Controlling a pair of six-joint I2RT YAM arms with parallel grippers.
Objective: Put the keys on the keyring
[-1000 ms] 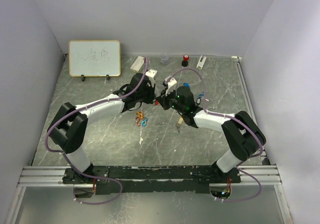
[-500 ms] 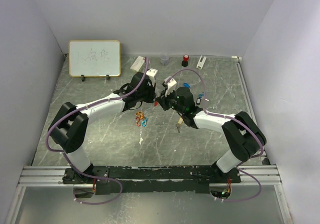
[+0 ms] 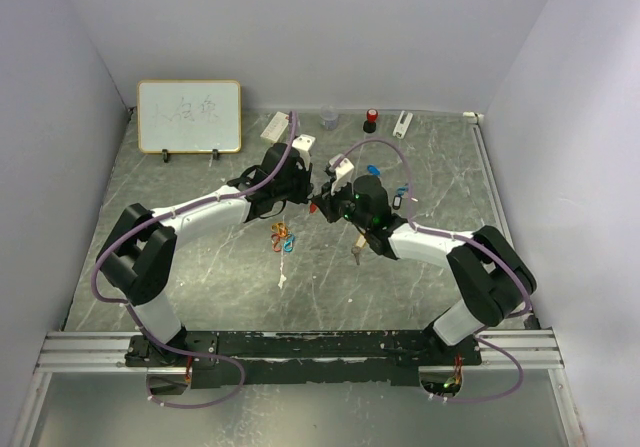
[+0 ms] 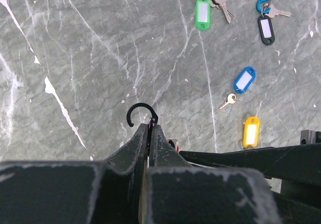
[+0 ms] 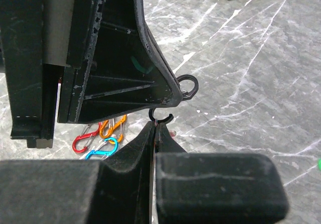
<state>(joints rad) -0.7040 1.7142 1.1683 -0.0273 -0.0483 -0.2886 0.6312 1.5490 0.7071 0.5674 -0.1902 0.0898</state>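
Observation:
My left gripper (image 4: pixel 148 126) is shut on a black open-ended keyring (image 4: pixel 142 115) that sticks out past its tips. My right gripper (image 5: pixel 155 125) is shut on a thin piece with a black hook-shaped loop (image 5: pixel 161 117) poking from its tips. That loop sits just under the left gripper's ring (image 5: pixel 189 86). The two grippers meet tip to tip above mid-table (image 3: pixel 318 199). On the table lie a green-tagged key (image 4: pixel 202 13), a blue-tagged key (image 4: pixel 244 79), a yellow tag (image 4: pixel 250 131) and a black tag on a blue clip (image 4: pixel 266 27). Something small and red (image 4: pixel 173 145) shows behind the left fingers.
Red, orange and blue carabiner clips (image 5: pixel 98 136) lie in a bunch below the left gripper in the top view (image 3: pixel 282 238). A loose key (image 3: pixel 357 252) lies below the right wrist. A whiteboard (image 3: pixel 189 116), small boxes (image 3: pixel 276 124) and a red-capped jar (image 3: pixel 370 119) stand along the back.
The right forearm has shifted slightly; both grippers stay shut and tip to tip at the same spot.

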